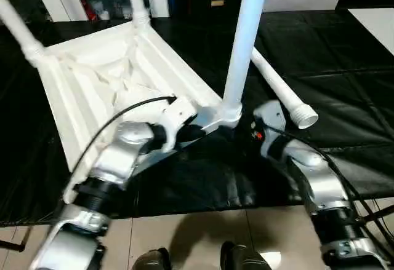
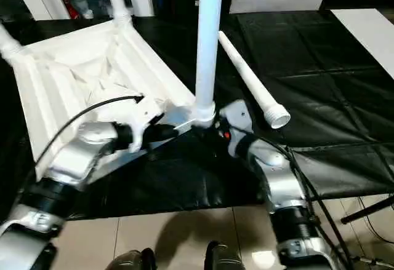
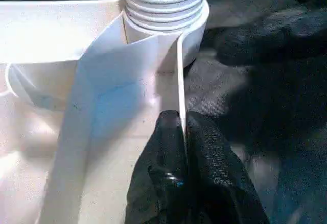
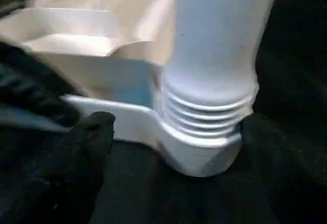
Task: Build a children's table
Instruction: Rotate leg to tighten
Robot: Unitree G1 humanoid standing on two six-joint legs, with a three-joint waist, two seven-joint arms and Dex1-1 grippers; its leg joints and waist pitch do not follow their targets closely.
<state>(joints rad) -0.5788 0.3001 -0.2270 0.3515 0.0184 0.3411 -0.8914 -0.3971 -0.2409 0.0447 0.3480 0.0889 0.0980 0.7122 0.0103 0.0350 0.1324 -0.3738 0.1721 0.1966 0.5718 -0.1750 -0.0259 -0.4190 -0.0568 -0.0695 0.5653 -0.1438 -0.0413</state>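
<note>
We see the table top [image 1: 117, 79] lying upside down on the black surface [image 1: 345, 67], three legs standing in its corner sockets. Our left gripper [image 3: 184, 132] pinches the top's thin rim wall beside the near leg [image 1: 246, 42]. Our right gripper [image 4: 168, 132] stands spread around that leg's threaded base. The fourth leg [image 1: 283, 91] lies loose nearby.

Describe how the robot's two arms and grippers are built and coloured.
Both forearms are glossy silver, the left forearm and right forearm ending in black ribbed collars. A black cable arcs over the left arm's white wrist housing. The right wrist shows a small red mark. The left gripper has black textured fingers.
</note>
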